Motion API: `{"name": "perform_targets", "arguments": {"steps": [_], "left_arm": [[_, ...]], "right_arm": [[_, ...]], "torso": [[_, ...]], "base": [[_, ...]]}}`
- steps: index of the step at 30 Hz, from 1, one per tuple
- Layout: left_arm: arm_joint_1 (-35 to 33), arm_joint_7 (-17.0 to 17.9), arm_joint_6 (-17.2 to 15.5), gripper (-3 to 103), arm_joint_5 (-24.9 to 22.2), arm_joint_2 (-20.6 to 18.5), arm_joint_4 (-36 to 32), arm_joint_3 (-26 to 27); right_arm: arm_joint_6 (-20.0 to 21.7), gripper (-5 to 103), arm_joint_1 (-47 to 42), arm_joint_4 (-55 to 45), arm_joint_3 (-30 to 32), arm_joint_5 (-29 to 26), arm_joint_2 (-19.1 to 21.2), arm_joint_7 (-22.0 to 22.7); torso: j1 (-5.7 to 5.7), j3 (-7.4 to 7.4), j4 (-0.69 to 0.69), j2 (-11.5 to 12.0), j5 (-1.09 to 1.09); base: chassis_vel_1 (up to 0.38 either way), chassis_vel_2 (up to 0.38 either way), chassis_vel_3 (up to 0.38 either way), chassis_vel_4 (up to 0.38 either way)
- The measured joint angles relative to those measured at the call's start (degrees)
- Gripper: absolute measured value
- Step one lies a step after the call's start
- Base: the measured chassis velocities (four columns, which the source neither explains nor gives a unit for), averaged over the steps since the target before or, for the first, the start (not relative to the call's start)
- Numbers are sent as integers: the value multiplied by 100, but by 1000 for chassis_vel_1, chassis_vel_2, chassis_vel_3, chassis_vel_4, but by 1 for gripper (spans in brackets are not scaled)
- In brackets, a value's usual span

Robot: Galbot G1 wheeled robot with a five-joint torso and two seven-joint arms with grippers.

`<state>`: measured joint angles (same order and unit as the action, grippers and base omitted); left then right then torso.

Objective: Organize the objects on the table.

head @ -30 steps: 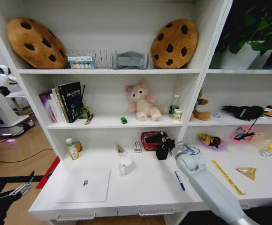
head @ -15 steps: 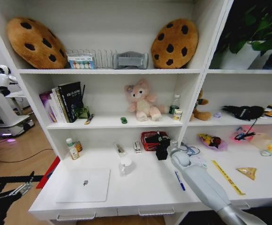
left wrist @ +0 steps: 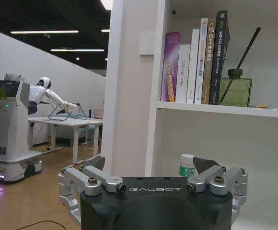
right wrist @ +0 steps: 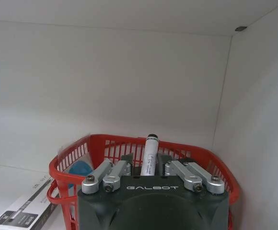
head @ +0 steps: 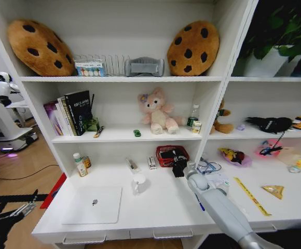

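My right gripper (right wrist: 146,159) is opening around a light-barrelled marker (right wrist: 150,154) with a black cap. It is releasing the marker upright at the near rim of the red basket (right wrist: 99,143). In the head view the right gripper (head: 179,166) sits at the red basket (head: 164,155) at the back of the table (head: 161,207). A silver laptop (head: 93,204) lies closed near the front left. A blue pen (head: 199,203) lies beside my right forearm. A tiny green toy (head: 136,133) rests on the middle shelf. My left gripper (left wrist: 151,165) is open and is held above table height beside the desk's left end (head: 5,218).
Two small bottles (head: 80,165) stand at the table's back left. A white cup (head: 138,182) and a small box (head: 151,162) are mid-table. A yellow ruler (head: 250,196) lies on the right. Books (head: 70,111), a plush toy (head: 158,111) and cookie cushions (head: 192,47) fill the shelves.
My right arm has come down, lowering the gripper at the red basket. The left arm has stayed put.
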<state>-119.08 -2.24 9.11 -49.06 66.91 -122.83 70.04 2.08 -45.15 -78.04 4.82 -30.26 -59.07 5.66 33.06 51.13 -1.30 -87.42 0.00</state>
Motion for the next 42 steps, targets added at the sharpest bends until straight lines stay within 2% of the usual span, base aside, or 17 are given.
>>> {"name": "perform_targets", "arguments": {"steps": [5, 8, 10, 12, 14, 15, 17, 21, 22, 26, 29, 31, 32, 34, 38, 41, 42], "left_arm": [[0, 0, 0, 100, 0, 0, 0, 0], [0, 0, 0, 100, 0, 0, 0, 0], [0, 0, 0, 100, 0, 0, 0, 0], [0, 0, 0, 100, 0, 0, 0, 0], [0, 0, 0, 100, 0, 0, 0, 0], [0, 0, 0, 100, 0, 0, 0, 0], [0, 0, 0, 100, 0, 0, 0, 0], [0, 0, 0, 100, 0, 0, 0, 0], [0, 0, 0, 100, 0, 0, 0, 0], [0, 0, 0, 100, 0, 0, 0, 0], [0, 0, 0, 100, 0, 0, 0, 0], [0, 0, 0, 100, 0, 0, 0, 0], [0, 0, 0, 100, 0, 0, 0, 0], [0, 0, 0, 100, 0, 0, 0, 0], [0, 0, 0, 100, 0, 0, 0, 0], [0, 0, 0, 100, 0, 0, 0, 0], [0, 0, 0, 100, 0, 0, 0, 0]], "right_arm": [[6, 52, -339, -261, 148, -35, 161, 6], [15, 58, -429, -373, 187, -60, 213, 22], [76, 70, -588, -668, 265, -114, 305, 97], [103, 75, -628, -761, 288, -146, 327, 129], [265, 80, -898, -1412, 420, -338, 459, 295], [337, 91, -1051, -1748, 484, -427, 529, 364], [407, 96, -1205, -2047, 534, -494, 593, 435], [758, 99, -1705, -2748, 705, -721, 721, 772], [758, 99, -1705, -2748, 705, -721, 721, 772], [1450, 100, -2142, -2963, 917, -1275, 711, 1398], [1626, 100, -2184, -2966, 943, -1408, 703, 1534], [2267, 100, -2257, -3002, 991, -1926, 689, 2023], [2267, 100, -2257, -3002, 991, -1926, 689, 2023], [2826, 100, -2248, -3059, 996, -2412, 690, 2372], [3185, 100, -2160, -3066, 984, -2649, 704, 2617], [3700, 100, -2029, -3089, 1006, -3180, 738, 3153], [3700, 100, -2029, -3089, 1006, -3180, 738, 3153]], "torso": [[0, 0, -1, 0, 0], [0, 0, -1, 0, 1], [-1, 0, -1, 0, 0], [-1, 0, 0, 0, 0], [-1, 0, 0, 0, 0], [-1, 0, 1, 0, -1], [-1, 0, 0, 0, 0], [-1, 0, 0, 0, -1], [-1, 0, 0, 0, -1], [-1, -1, -1, 0, 0], [-1, 0, -1, 0, 1], [-1, 0, -1, 0, 0], [-1, 0, -1, 0, 0], [-1, 0, 0, 0, 1], [-1, 0, -1, 0, 0], [0, 0, 0, 0, 0], [0, 0, 0, 0, 0]], "base": [[0, 0, 0, 0], [0, 0, 0, 0], [0, 0, 0, 0], [0, 0, 0, 0], [0, 0, 0, 0], [0, 0, 0, 0], [0, 0, 0, 0], [0, 0, 0, 0], [0, 0, 0, 0], [0, 0, 0, 0], [0, 0, 0, 0], [0, 0, 0, 0], [0, 0, 0, 0], [0, 0, 0, 0], [0, 0, 0, 0], [0, 0, 0, 0], [0, 0, 0, 0]]}}
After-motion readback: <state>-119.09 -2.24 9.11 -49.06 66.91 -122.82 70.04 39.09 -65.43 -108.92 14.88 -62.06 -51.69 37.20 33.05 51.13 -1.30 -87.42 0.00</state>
